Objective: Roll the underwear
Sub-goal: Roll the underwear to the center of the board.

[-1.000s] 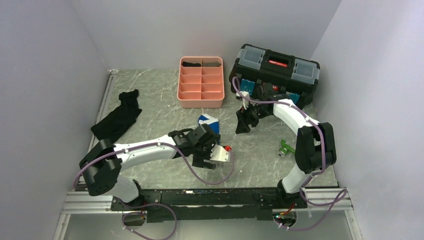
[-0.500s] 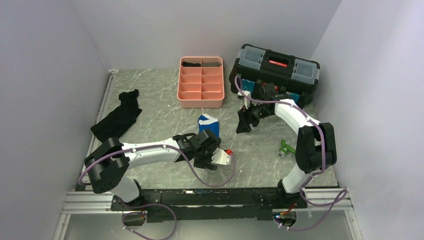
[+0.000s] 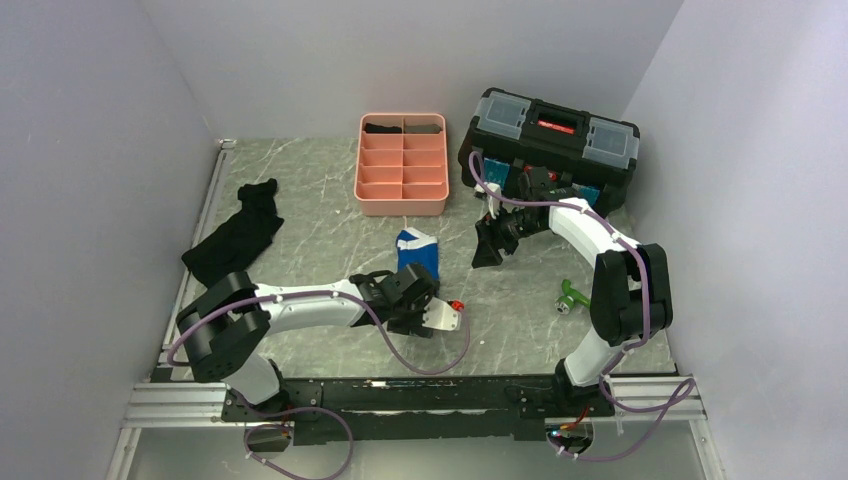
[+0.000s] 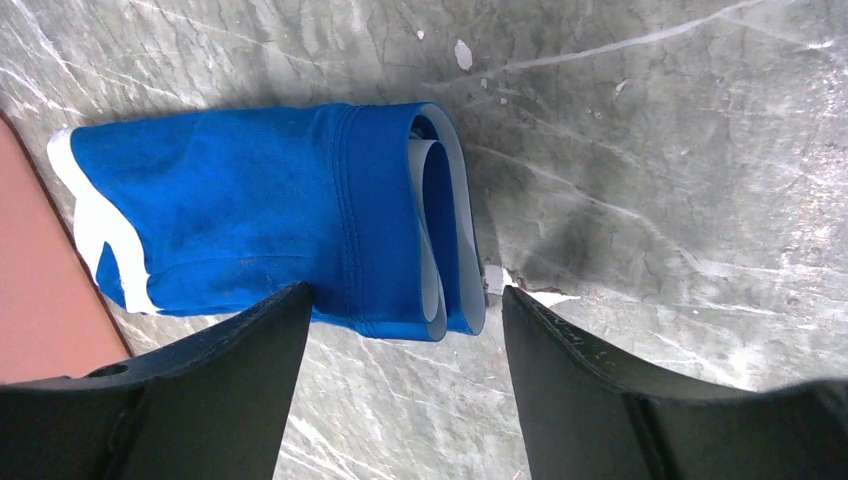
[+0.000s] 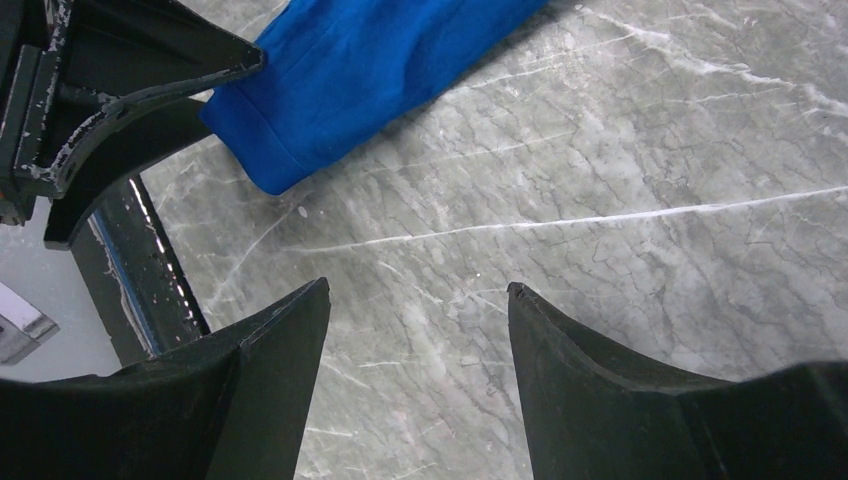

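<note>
The underwear (image 3: pixel 416 248) is a bright-blue garment with white markings, lying partly rolled on the marble table below the pink tray. In the left wrist view the underwear (image 4: pixel 250 210) lies sideways, its rolled end showing layered folds on the right. My left gripper (image 3: pixel 408 285) is open and empty just near of it, and its fingertips (image 4: pixel 405 295) stand either side of the rolled end without touching. My right gripper (image 3: pixel 487 250) is open and empty to the right of the garment. The right wrist view shows the blue fabric (image 5: pixel 370 70) well beyond that gripper (image 5: pixel 417 290).
The pink tray (image 3: pixel 401 163) stands at the back with dark rolls (image 3: pixel 383 127) in its far compartments. A black toolbox (image 3: pixel 550 140) is at back right. A black cloth garment (image 3: pixel 238 235) lies at left. A green object (image 3: pixel 572 293) lies nearby.
My left gripper has come down a little toward the table, and its elbow has swung right. The right arm has not moved.
</note>
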Motion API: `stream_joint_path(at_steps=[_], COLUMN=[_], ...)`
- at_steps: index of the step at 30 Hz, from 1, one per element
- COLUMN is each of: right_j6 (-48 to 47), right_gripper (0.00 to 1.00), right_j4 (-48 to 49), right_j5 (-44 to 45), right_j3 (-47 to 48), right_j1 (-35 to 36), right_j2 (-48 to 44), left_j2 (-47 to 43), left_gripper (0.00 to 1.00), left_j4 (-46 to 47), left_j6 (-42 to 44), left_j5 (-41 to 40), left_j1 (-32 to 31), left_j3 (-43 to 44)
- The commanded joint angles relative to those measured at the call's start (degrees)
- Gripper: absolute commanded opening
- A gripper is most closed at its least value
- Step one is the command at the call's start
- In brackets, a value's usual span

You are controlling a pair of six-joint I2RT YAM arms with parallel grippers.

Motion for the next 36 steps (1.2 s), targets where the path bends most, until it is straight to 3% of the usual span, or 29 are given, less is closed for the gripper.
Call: stream_joint_path(at_steps=[1, 21, 29, 36], right_j6=[-1.68, -2.06, -2.08, -1.85], right_gripper=[0.68, 0.68, 0.68, 0.68], right_j4=[-0.63, -1.70, -2.03, -2.82], right_j5=[-2.08, -2.50, -2.79, -4.04], right_j3=[0.98, 1.22, 1.35, 1.84], right_j1=[-0.42, -0.50, -0.54, -0.54], right_j2=[0.05, 0.92, 1.11, 0.16], left_j2=[0.62, 3.17, 3.98, 4.75], left_gripper=[0.74, 0.46, 0.30, 0.10], left_j4=[2.28, 3.49, 2.52, -1.10], left_j6=[-0.29, -1.73, -2.11, -3.00], left_j5=[-1.25, -1.29, -0.65, 2.83], left_j1=[-0.52, -0.50, -0.45, 0.25], left_j3=[-0.16, -2.59, -1.79, 0.76])
